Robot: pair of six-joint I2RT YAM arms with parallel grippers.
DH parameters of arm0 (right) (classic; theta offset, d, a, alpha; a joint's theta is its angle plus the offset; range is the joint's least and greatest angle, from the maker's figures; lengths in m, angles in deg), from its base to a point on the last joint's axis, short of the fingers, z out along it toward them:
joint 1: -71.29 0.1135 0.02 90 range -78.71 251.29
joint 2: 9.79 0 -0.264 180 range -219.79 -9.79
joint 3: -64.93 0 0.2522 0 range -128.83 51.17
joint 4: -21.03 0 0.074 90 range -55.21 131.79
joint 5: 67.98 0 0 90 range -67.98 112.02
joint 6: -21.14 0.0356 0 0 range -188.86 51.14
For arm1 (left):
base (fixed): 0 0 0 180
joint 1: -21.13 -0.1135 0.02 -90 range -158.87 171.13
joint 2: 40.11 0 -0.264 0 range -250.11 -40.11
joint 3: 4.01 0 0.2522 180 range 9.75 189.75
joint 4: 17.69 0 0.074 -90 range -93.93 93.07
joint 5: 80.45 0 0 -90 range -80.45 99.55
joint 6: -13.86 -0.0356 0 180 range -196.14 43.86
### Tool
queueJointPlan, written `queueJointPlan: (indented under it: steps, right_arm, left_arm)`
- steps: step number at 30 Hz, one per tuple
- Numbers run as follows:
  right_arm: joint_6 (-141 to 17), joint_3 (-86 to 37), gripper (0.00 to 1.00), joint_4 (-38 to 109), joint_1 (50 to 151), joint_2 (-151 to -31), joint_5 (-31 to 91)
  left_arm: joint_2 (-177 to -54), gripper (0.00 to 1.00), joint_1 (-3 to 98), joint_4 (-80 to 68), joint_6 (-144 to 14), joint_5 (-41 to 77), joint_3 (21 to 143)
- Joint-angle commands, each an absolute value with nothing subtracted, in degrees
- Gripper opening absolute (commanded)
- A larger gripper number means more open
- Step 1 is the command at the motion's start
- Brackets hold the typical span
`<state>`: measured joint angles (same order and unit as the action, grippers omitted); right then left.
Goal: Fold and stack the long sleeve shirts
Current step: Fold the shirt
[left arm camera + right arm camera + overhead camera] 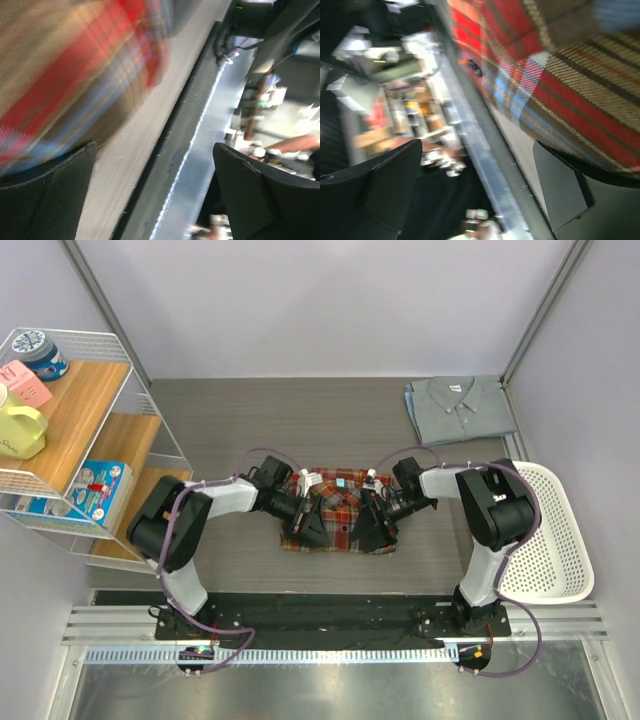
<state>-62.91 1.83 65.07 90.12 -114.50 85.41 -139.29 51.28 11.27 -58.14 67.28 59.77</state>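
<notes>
You have the left gripper (309, 524) and right gripper (378, 526) both spread wide at opposite ends of the plaid shirt (341, 506).

White mesh basket (560, 540) right of grey table (230, 420), wire shelf (90, 410) left, yellow mug (20, 430) on it
</notes>
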Motion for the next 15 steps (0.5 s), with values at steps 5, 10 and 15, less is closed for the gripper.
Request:
queueJointPlan:
  steps: [5, 10, 15]
  right_arm:
    - [-69.0, -0.8, 1.0, 73.3, 77.4, -121.5, 75.5]
    - [-66.9, -9.5, 1.0, 76.0, 77.5, -118.9, 80.1]
    - [-65.2, -19.7, 1.0, 74.7, 77.5, -116.8, 81.0]
  left_arm:
    - [-145.2, 1.0, 43.0, 14.3, -61.3, 65.6, 59.8]
    - [-141.1, 1.0, 40.9, 25.2, -67.0, 70.6, 68.7]
    - [-140.0, 1.0, 41.2, 28.7, -67.8, 68.1, 82.4]
